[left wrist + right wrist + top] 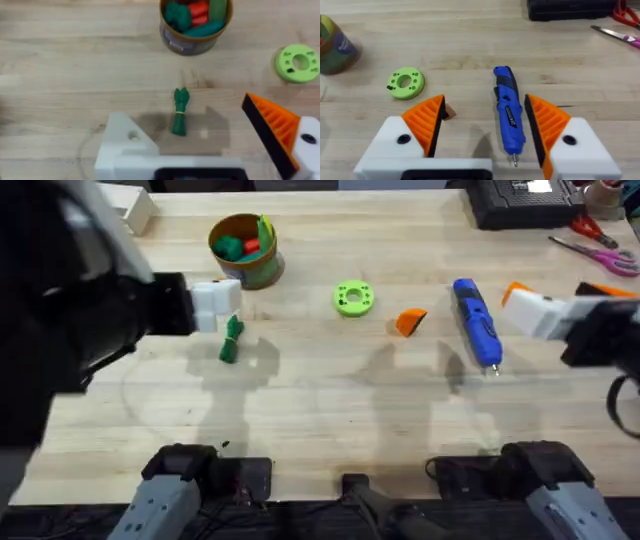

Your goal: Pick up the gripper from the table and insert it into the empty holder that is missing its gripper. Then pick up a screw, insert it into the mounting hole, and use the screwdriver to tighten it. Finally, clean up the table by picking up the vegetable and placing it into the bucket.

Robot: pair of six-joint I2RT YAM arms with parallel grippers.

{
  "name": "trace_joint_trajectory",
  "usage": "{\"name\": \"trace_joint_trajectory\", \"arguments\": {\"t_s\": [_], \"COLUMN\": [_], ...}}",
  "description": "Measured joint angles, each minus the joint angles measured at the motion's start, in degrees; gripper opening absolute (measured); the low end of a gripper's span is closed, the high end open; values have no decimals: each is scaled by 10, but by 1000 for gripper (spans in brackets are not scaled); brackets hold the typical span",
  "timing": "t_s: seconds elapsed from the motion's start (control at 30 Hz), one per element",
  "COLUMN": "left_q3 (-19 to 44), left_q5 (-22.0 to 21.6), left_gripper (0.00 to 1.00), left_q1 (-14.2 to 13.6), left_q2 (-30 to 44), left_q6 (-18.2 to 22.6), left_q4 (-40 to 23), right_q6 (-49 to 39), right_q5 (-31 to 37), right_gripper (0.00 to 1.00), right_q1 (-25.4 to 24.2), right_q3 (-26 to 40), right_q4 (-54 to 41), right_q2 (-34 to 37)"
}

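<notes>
**Orange wedge loose on pale wood, bare white holder waiting**

Orange gripper lying free on the surface, between lime-green disc and blue screwdriver. Left pincer spread apart and empty above the vegetable, one holder lacking its pad. Right pincer likewise apart, straddling the screwdriver. Bucket far left. Best fetched by the right pincer: shift off the screwdriver, centre over the wedge, pinch its flat faces squarely for clean seating.
</notes>
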Motion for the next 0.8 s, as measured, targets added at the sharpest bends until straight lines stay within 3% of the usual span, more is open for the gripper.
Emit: {"name": "trace_joint_trajectory", "arguments": {"t_s": [0.2, 0.37, 0.4, 0.47, 0.6, 0.63, 0.67, 0.8], "left_q3": [0, 0, 0, 0, 0, 0, 0, 0], "left_q5": [0, 2, 2, 10, 58, 78, 149, 222], "left_gripper": [981, 196, 131, 350, 939, 974, 985, 986], "left_q1": [0, 0, 0, 0, -4, -9, -32, -67], "left_q2": [95, 144, 149, 155, 155, 155, 155, 154], "left_q6": [0, 0, 5, 4, 2, 2, 2, 2], "left_q4": [-20, -21, -20, -17, 13, 25, 76, 156], "right_q6": [0, 0, 0, 0, 0, 0, 0, 0], "right_q5": [0, 0, 0, 0, 0, 0, 0, 0], "right_gripper": [917, 917, 917, 918, 917, 918, 919, 918], "right_q1": [0, 0, 0, 0, 0, 0, 0, 0], "right_q3": [21, 21, 21, 21, 21, 21, 21, 21], "right_q4": [-10, -15, -15, -15, -15, -15, -15, -15], "right_q2": [53, 55, 55, 55, 55, 55, 55, 55]}}
